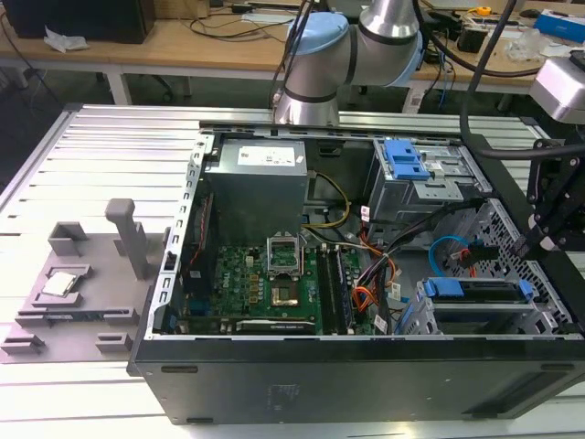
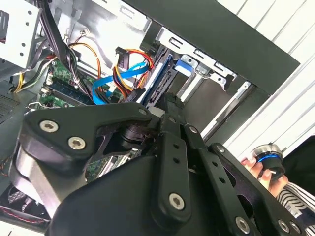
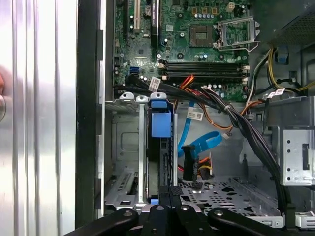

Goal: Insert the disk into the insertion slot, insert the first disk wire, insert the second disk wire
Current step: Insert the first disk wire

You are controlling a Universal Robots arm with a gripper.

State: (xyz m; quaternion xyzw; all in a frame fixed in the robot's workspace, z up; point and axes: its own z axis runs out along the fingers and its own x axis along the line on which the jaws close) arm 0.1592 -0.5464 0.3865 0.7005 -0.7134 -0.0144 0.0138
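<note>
Disk [image 1: 475,289] sits in insertion slot [image 1: 498,322], blue carrier flush, rear edge exposed for cabling. My hand [image 1: 528,245] hovers near that edge; grip, cannot tell. Second disk wire [image 3: 202,143] loops just beside, plug apparently not yet seated.

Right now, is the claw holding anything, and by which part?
It cannot be told. The claw sits at one end of the disk, which lies in the insertion slot; whether it grips there is hidden.

Arm [image 1: 320,55], upper centre of exterior view: silver-grey joints, light-blue caps. End effector [image 2: 165,110]: black linkage bars, silver screw heads.
</note>
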